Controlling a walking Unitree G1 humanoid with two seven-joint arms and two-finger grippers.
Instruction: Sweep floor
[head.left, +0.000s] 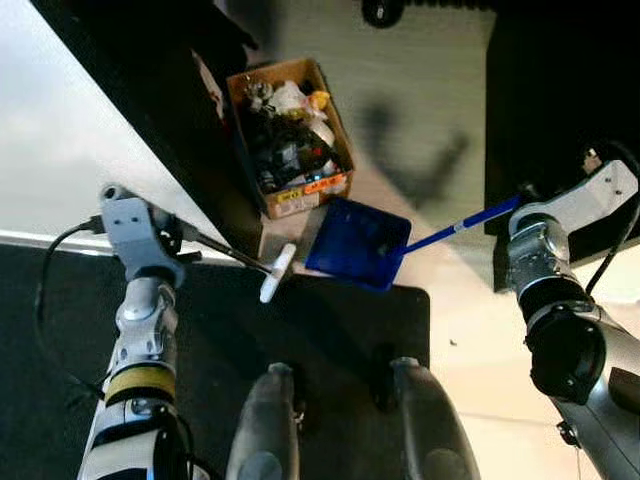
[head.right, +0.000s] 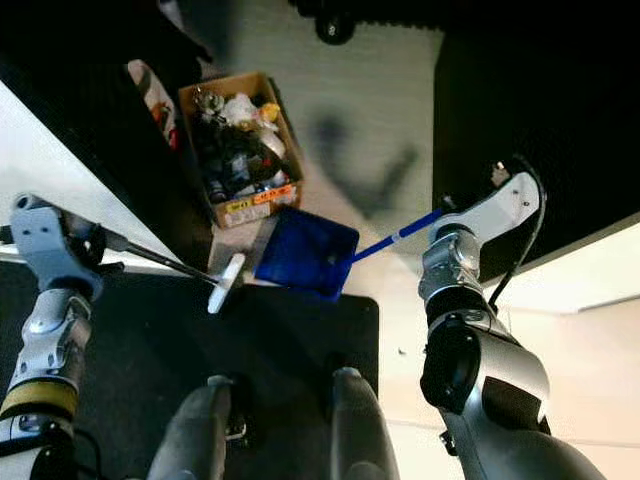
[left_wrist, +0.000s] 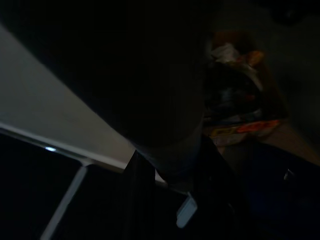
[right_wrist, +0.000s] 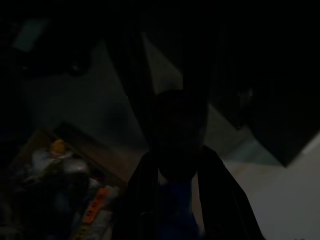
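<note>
Right gripper (head.left: 522, 205) pinching blue dustpan (head.left: 357, 243) handle; left gripper (head.left: 190, 236) clamping brush (head.left: 277, 272) stick. Dustpan touching box (head.left: 290, 135), at mat (head.left: 330, 330) edge.

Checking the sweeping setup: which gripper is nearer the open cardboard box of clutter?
Left. The left gripper is beside the cardboard box, holding a broom; the right gripper sits farther off, holding the blue dustpan.

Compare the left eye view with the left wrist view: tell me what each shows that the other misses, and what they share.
Only the left eye view shows both silver arms, the long blue handle running to the right gripper, and the robot's feet on the black mat. Only the left wrist view, which is very dark, looks along the left gripper's own black fingers. Both show the cardboard box of clutter, the blue dustpan and the white brush head.
</note>
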